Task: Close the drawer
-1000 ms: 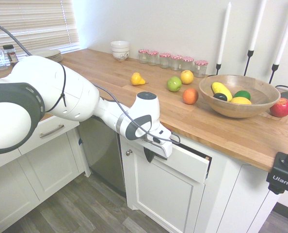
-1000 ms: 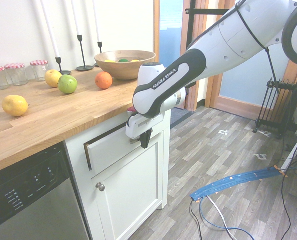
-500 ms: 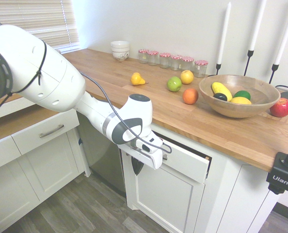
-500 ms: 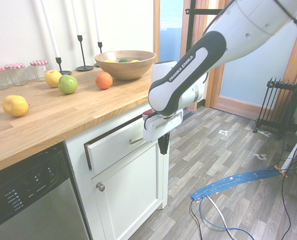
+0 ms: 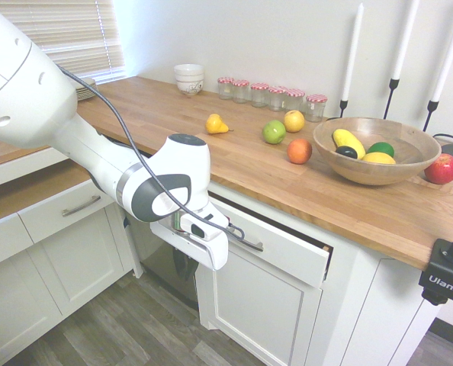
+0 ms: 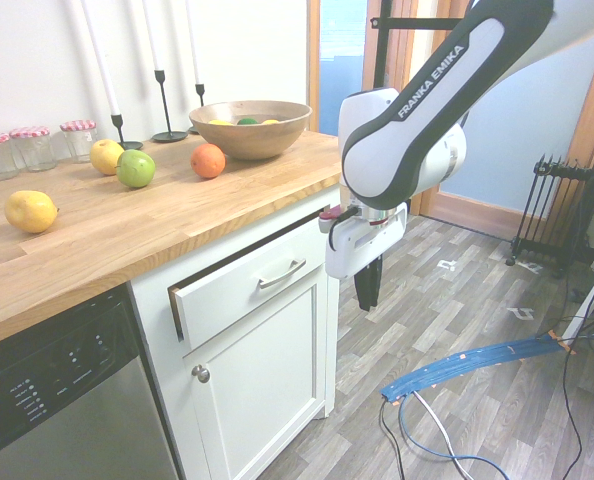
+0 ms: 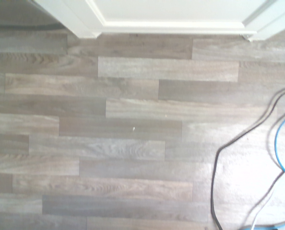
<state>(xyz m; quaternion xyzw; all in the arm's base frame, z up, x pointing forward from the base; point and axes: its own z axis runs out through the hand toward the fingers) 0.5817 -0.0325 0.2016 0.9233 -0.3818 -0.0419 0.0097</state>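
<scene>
Grey wood-look floor planks (image 7: 133, 143) fill the wrist view, with the white base of the cabinet (image 7: 171, 14) along one edge. In the second exterior view the white arm reaches down in front of the counter, and its claw (image 6: 366, 298) points straight at the floor with its two dark fingers pressed together, holding nothing. It hangs out in the open, just beside the cabinet corner and clear of the drawer front.

Behind it, the drawer (image 6: 247, 290) sits under the counter edge, pulled out a little way; a dark gap shows between its white front and the cabinet frame. Its curved metal handle (image 6: 281, 274) is free, with nothing touching it. Below the drawer is a white cabinet door with a round knob (image 6: 201, 373), and next to that the dark front of a dishwasher (image 6: 57, 400).

On the wooden countertop (image 5: 211, 160) lie a yellow pear (image 5: 216, 124), a green apple (image 5: 274, 132), an orange (image 5: 299, 151) and a yellow apple (image 5: 293, 120). Further along stands a wooden bowl (image 5: 375, 149) of fruit, with a red apple (image 5: 441, 168) beside it. At the back, by the wall, are a row of small jars with red lids (image 5: 272, 95), stacked white bowls (image 5: 189, 78) and tall white candles (image 5: 353, 53) in black holders.
</scene>
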